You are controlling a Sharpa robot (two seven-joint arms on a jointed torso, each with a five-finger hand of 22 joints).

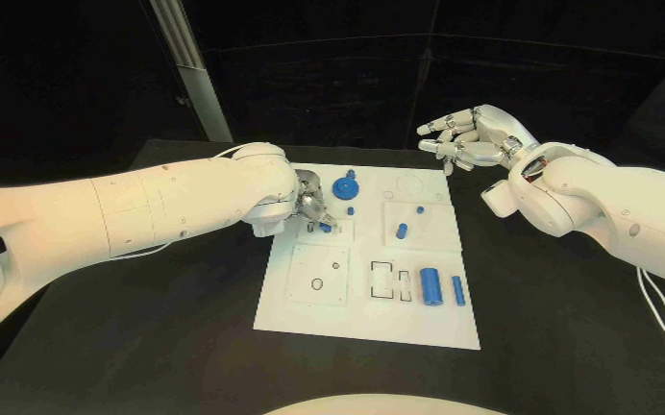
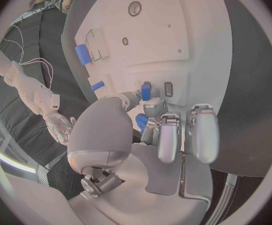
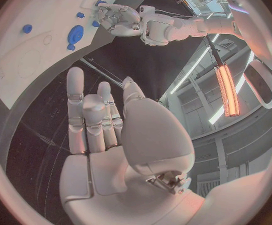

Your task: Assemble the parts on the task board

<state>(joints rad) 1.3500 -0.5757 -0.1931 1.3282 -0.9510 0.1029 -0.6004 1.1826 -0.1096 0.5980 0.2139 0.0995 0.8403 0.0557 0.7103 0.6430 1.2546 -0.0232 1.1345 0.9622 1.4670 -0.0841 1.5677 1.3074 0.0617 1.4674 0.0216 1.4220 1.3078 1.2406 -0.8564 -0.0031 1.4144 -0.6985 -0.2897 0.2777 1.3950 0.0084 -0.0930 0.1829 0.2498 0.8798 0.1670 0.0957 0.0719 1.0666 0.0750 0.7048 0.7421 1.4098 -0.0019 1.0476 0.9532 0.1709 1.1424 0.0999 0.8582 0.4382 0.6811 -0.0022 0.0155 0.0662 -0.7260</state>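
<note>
Dim dark surroundings; task board (image 1: 372, 314) brightly lit; wrist views fisheye-bent, pinkish rims.

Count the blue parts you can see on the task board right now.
6. Gear-like disc at the board's far middle, small peg near it, another peg, slanted pin, large cylinder and slim bar near the right front. Left hand covers a piece; more may be hidden.

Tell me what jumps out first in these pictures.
The left hand is raised above the white task board, its fingers pinching a small blue part. The right hand hovers open off the board's far right corner. A blue gear lies just beyond the left hand.
</note>
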